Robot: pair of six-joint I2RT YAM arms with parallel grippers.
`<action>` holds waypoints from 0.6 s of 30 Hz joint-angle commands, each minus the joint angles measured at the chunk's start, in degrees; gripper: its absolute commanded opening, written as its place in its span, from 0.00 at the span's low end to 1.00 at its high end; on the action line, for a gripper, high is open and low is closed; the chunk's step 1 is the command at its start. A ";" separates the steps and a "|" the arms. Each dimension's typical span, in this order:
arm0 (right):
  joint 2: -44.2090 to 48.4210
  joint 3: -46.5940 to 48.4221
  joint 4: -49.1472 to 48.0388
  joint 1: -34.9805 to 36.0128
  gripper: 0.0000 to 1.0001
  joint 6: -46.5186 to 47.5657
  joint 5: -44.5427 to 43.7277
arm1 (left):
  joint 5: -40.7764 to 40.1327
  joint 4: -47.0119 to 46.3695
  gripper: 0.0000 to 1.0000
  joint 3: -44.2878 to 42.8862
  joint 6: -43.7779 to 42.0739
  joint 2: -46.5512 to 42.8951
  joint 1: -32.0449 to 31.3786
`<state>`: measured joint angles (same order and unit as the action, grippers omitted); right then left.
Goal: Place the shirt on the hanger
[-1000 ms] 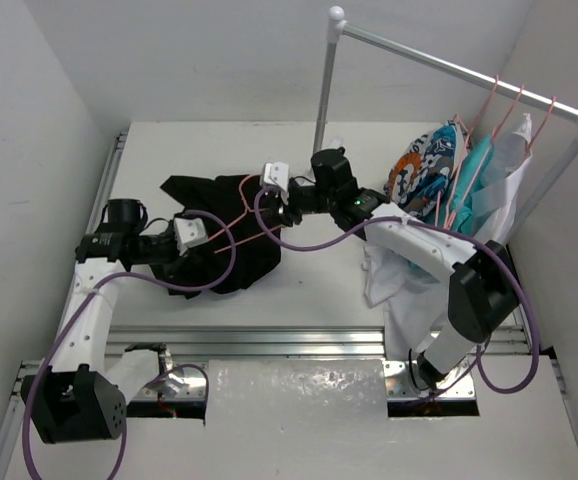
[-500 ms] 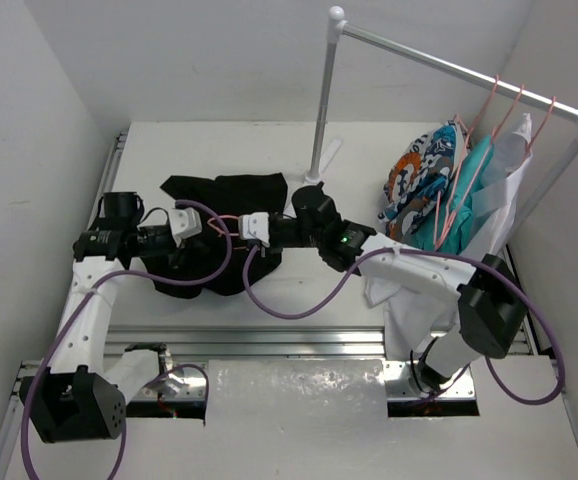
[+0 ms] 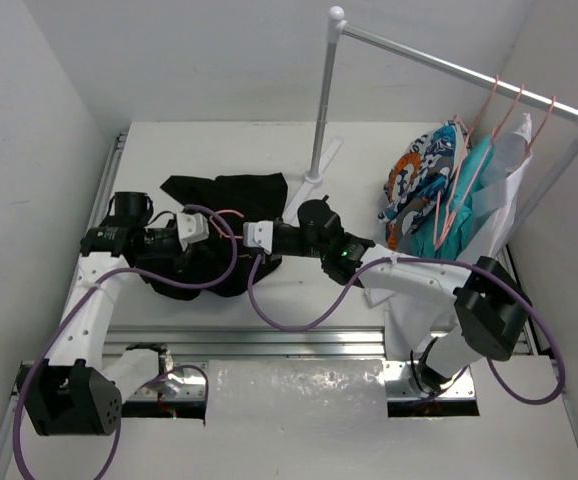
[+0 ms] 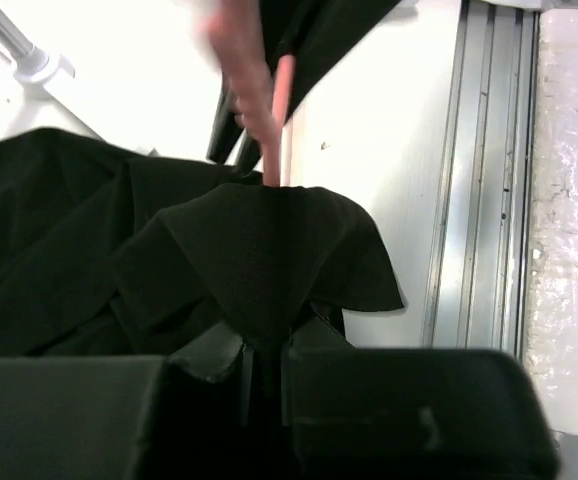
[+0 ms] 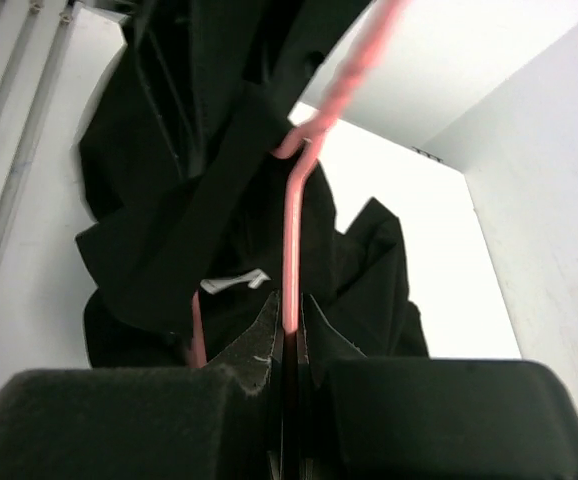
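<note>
From above, the shirt (image 3: pixel 224 190) is lying bunched on the table's (image 3: pixel 199 150) left half with the hanger (image 3: pixel 227 213) poking out; in the left wrist view the left gripper (image 4: pixel 266 350) is pinching a shirt fold; in the right wrist view the right gripper (image 5: pixel 289 335) is clamping the hanger's wire.

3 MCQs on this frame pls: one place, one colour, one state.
1. Where is the black shirt? A) hung on the rail B) on the left half of the table C) on the floor
2. Colour of the hanger in the right end effector? A) pink B) teal C) white
3. State of the left end effector? A) open over bare table B) shut on the rack post C) shut on shirt fabric
1B: overhead view shows it heaped there. 2A: right wrist view shows pink wire gripped. 3C: left wrist view shows a black fold pinched.
</note>
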<state>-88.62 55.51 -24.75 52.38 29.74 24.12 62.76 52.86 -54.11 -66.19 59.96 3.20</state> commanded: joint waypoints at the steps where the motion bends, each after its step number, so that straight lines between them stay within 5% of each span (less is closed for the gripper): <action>1: 2.05 0.31 -8.21 2.11 0.01 -3.70 4.62 | 1.66 0.12 0.00 -0.91 -3.74 -1.43 -0.74; 2: 2.74 -0.57 -8.03 2.11 0.07 -4.16 4.62 | 1.31 2.05 0.00 -0.83 -6.81 -1.95 -0.65; 4: 4.50 -2.41 -7.15 2.02 0.47 -5.74 4.45 | -0.62 6.28 0.00 -0.21 -12.18 -2.40 -0.65; 7: 11.61 -8.03 -6.54 1.76 0.73 -10.29 2.69 | -3.95 9.88 0.00 0.84 -16.05 -2.48 -0.65; 11: 22.24 -10.60 5.89 1.06 0.99 -14.18 13.89 | -5.11 13.49 0.00 1.63 -20.37 -1.43 -0.57; 14: 28.23 -9.45 14.70 -0.08 0.99 -14.88 20.77 | -4.49 13.32 0.00 3.03 -20.64 -1.69 -0.65; 18: 26.86 -8.75 10.17 -4.73 0.89 -23.74 13.08 | -5.28 12.97 0.00 4.54 -20.91 -3.71 -0.65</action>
<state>-58.67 44.60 -14.92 51.07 14.33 38.96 56.31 64.86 -50.19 -84.03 58.50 2.92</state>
